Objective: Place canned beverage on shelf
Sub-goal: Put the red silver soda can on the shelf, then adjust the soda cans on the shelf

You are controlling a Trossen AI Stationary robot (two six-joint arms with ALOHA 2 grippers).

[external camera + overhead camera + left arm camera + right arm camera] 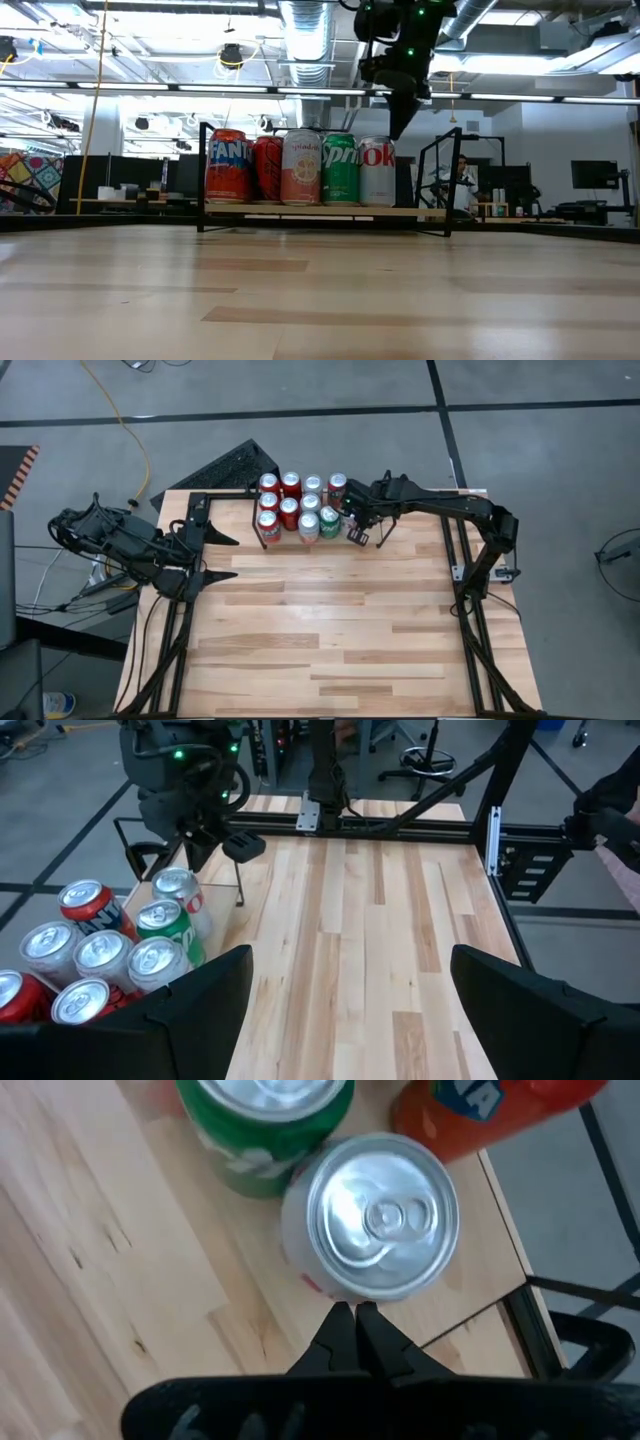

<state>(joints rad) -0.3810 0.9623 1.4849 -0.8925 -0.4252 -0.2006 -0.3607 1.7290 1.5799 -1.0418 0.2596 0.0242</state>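
As the silver can (372,1215) stood on the shelf (325,211) beside the green can (341,170), with the closed, empty right gripper (354,1320) above it, the task looked done, and the left gripper (222,557), open, waited far aside.

In the low view, the orange can (227,166) at one end of the row on the shelf (320,211) reads "FANTA". The green can (341,169) shows "Spri", the rest turned away. The silver can (377,170) beside it shows "ok" in red. The pale orange can (301,167) carries small lettering too fine to read. The red can (267,168) shows no legible word.
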